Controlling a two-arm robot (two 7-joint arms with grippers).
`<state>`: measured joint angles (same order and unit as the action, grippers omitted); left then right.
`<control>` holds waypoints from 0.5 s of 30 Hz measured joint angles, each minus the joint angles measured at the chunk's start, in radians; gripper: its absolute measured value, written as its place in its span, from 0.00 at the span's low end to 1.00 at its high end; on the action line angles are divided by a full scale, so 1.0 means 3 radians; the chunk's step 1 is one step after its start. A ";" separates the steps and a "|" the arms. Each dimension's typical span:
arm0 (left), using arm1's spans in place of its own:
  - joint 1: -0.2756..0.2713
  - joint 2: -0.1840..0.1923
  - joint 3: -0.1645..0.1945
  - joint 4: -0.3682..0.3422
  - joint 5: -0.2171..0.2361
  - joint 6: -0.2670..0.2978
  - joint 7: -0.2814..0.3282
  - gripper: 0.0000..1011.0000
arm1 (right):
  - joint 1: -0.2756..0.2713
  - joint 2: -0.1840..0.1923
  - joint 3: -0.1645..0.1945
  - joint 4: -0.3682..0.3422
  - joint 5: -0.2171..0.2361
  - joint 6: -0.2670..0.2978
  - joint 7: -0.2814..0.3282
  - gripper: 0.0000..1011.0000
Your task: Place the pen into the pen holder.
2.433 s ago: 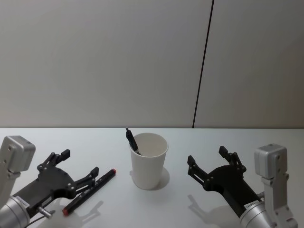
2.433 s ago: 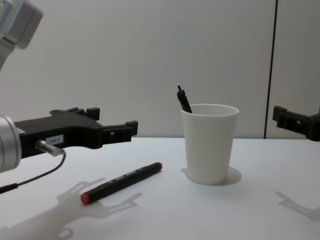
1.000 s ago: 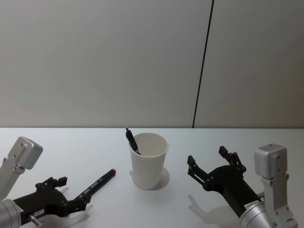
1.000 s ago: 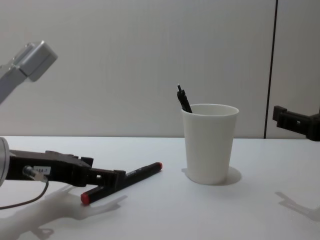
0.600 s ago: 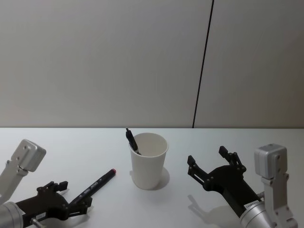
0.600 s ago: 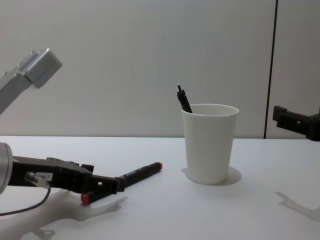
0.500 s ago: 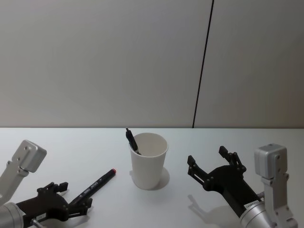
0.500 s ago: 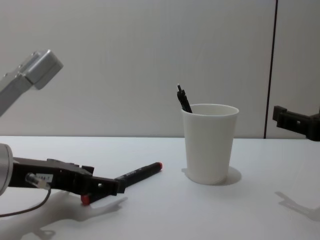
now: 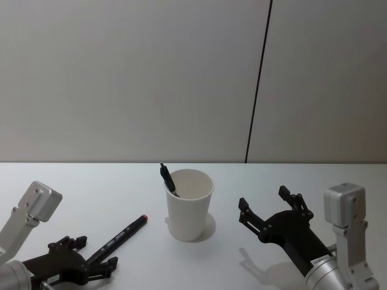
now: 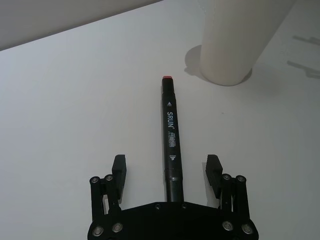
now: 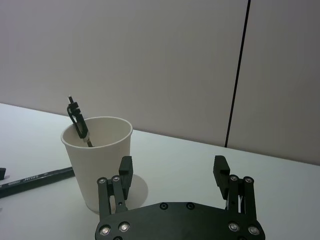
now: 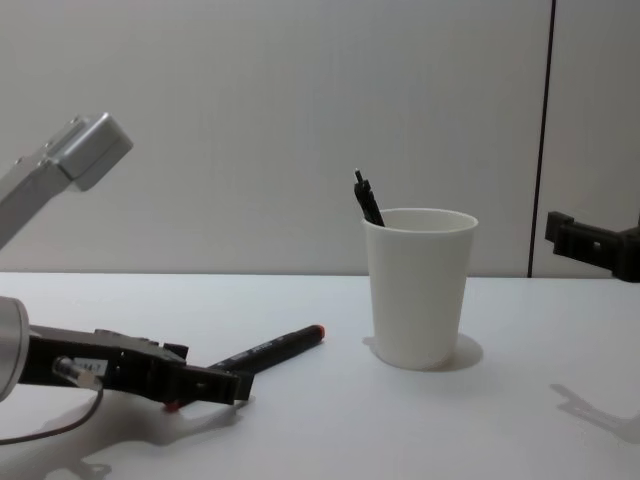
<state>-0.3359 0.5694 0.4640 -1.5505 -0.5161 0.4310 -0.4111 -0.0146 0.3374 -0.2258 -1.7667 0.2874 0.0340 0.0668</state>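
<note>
At far left, note left gripper [image 9: 97,252] low over table [image 9: 91,181], spread wide, straddling black pen [image 9: 124,232] lying flat, red tip toward pen holder [image 9: 190,211] at centre. Centre on barrel, close squarely, then lift. Farther right, right gripper [image 9: 264,199] spread, idle.

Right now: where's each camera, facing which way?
Head: high, facing forward-down; left gripper and right gripper at bottom corners.
Chest: low, facing across the table; left gripper by the pen.
Left wrist: behind the open left gripper, along the pen.
Right wrist: behind the open right gripper, facing the pen holder.
All share the pen holder.
</note>
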 joint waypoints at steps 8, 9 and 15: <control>0.0002 -0.0003 0.0006 0.0004 -0.0005 0.0023 0.0015 0.99 | 0.0000 0.0000 0.0000 0.0000 0.0000 0.0000 0.0000 0.99; 0.0002 -0.0003 0.0006 0.0004 -0.0005 0.0023 0.0015 0.99 | 0.0000 0.0000 0.0000 0.0000 0.0000 0.0000 0.0000 0.99; 0.0002 -0.0003 0.0004 0.0006 -0.0006 0.0034 0.0026 0.93 | 0.0000 0.0000 0.0000 0.0000 0.0000 0.0000 0.0000 0.99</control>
<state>-0.3352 0.5683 0.4652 -1.5488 -0.5180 0.4412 -0.4034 -0.0146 0.3374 -0.2259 -1.7667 0.2874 0.0340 0.0668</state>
